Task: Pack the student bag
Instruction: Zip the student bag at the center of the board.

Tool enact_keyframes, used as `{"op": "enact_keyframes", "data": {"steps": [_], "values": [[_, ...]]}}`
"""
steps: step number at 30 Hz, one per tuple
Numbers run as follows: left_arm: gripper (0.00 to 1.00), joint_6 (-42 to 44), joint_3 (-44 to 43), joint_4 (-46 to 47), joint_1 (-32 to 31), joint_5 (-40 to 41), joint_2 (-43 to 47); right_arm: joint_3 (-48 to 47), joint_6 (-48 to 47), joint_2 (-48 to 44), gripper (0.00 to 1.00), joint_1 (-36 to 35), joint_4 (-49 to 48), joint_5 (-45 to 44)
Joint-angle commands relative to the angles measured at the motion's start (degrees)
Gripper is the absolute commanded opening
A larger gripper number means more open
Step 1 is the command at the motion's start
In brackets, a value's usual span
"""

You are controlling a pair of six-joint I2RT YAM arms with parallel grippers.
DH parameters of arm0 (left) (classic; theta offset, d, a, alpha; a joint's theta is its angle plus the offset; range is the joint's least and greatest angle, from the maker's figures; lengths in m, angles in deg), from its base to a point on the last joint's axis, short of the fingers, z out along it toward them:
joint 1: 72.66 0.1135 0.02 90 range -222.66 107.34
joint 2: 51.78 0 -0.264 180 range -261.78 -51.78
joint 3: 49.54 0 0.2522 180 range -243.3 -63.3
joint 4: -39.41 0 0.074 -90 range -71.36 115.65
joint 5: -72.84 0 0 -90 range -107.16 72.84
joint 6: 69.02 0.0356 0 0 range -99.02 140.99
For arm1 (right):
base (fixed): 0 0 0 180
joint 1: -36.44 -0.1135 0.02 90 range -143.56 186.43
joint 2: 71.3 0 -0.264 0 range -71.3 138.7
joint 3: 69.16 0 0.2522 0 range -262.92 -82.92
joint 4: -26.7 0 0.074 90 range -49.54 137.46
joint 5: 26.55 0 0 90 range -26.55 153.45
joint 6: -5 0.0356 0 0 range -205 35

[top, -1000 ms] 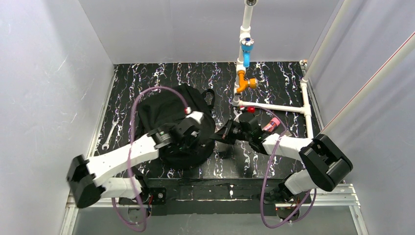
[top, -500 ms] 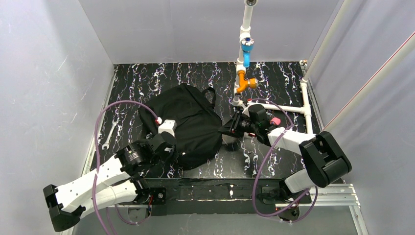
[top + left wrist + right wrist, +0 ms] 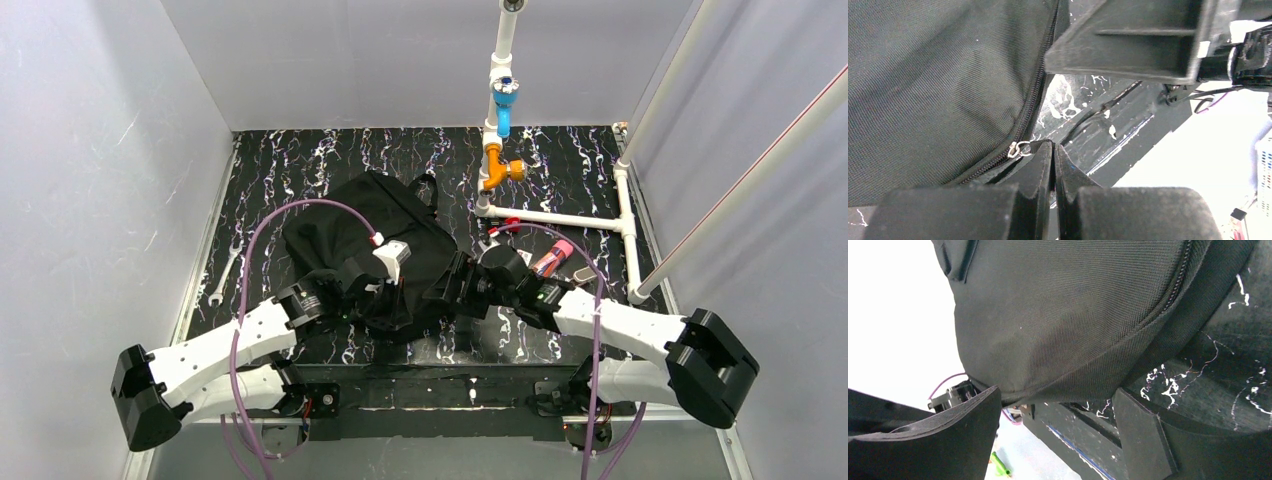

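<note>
The student bag [image 3: 365, 235], a big black fabric backpack, lies in the middle of the table. My left gripper [image 3: 395, 298] is at its near edge. In the left wrist view its jaws [image 3: 1053, 146] are pressed together on the black pull tab of the bag's zipper, whose silver ring [image 3: 1018, 148] shows just left of the tips. My right gripper [image 3: 448, 290] stands open at the bag's near right side. In the right wrist view it [image 3: 1058, 415] straddles the bag's [image 3: 1068, 315] bulging lower edge without gripping it.
A silver wrench [image 3: 228, 268] lies at the table's left. A white pipe frame [image 3: 560, 218] with an orange valve [image 3: 498, 170] and a blue fitting [image 3: 504, 108] stands at the back right. A pink item [image 3: 556, 252] and a red part [image 3: 510, 224] lie beside it.
My right gripper has opened and swung toward the near side, to the bag's near right edge. The left arm drew back toward the near left, then came forward again, staying shut. The bag shifted slightly.
</note>
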Motion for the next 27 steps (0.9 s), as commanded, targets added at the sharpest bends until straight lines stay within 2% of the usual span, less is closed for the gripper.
{"op": "enact_keyframes", "data": {"steps": [1,5,7,8,10,11,14,15,17,22,27], "values": [[0.00,-1.07,0.60,4.66,0.02,-4.73,2.59,0.77,9.70,3.34,0.85,-2.24,-8.07,-4.58],[0.00,-1.92,2.49,3.69,0.02,-4.31,4.47,0.10,11.59,7.42,0.75,-2.19,-12.06,-5.40],[0.00,-2.33,3.43,2.11,0.02,-2.57,5.51,0.67,12.91,8.42,0.65,-2.08,-12.81,-7.22],[0.00,-2.35,3.66,0.92,0.02,-1.27,6.00,1.10,13.42,8.46,0.51,-1.95,-13.34,-7.52],[0.00,-3.82,2.79,-4.94,0.02,5.53,6.67,2.58,14.63,7.32,0.10,-1.40,-13.14,-8.27],[0.00,-5.78,2.01,-9.05,0.03,13.05,6.77,3.42,15.06,5.57,0.01,-0.91,-12.07,-8.98],[0.00,-16.94,-0.86,-29.06,0.11,35.04,5.96,6.21,14.69,-0.46,0.01,1.95,-7.80,-10.91],[0.00,-20.02,-0.96,-32.80,0.32,40.59,5.88,7.18,14.26,-2.69,0.01,3.27,-6.69,-11.06],[0.00,-21.83,0.85,-33.79,2.19,46.56,6.59,8.79,13.06,-6.44,0.01,6.41,-5.94,-9.85],[0.00,-17.11,5.49,-26.16,14.38,44.74,10.00,10.98,10.86,-10.41,0.01,14.08,-5.20,-2.51],[0.00,-10.07,5.66,-18.65,25.74,40.14,7.20,11.61,8.91,-8.38,0.01,15.20,-10.07,1.85]]}}
